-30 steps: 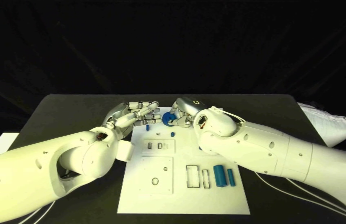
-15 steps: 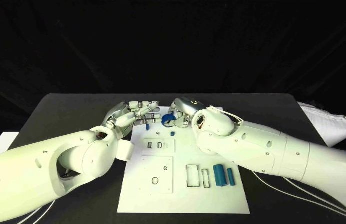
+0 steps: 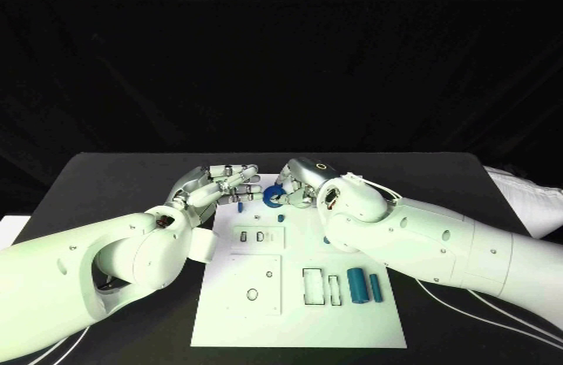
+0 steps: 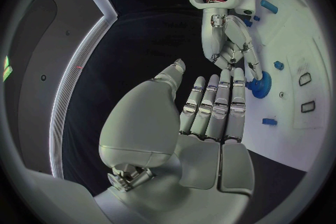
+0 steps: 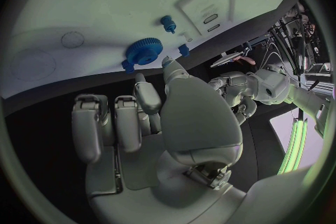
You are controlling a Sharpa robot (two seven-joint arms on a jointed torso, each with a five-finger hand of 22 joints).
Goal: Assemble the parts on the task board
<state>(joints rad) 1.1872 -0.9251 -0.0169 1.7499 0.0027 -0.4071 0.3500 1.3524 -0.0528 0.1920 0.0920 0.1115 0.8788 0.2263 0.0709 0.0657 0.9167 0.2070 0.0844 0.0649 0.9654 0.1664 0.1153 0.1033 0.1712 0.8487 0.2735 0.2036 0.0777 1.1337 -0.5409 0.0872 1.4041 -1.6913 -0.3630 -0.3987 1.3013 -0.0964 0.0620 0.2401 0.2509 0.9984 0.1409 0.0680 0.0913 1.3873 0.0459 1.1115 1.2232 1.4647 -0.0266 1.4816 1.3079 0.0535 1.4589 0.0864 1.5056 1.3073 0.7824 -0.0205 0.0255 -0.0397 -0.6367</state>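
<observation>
Blue gear (image 3: pixel 273 195) lies at the far end of the white task board (image 3: pixel 299 316). The left hand (image 3: pixel 220 185) hovers beside the gear, fingers apart, holding nothing; the right hand is at the gear, fingers nearly closed. I think letting go of the gear comes next, so the right fingers must open.

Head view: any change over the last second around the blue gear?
Little visibly changed. The right hand shifted only slightly at the blue gear; whether it grips it is unclear. The left hand, held open beside it, and the cylinders on the task board stayed put.
</observation>
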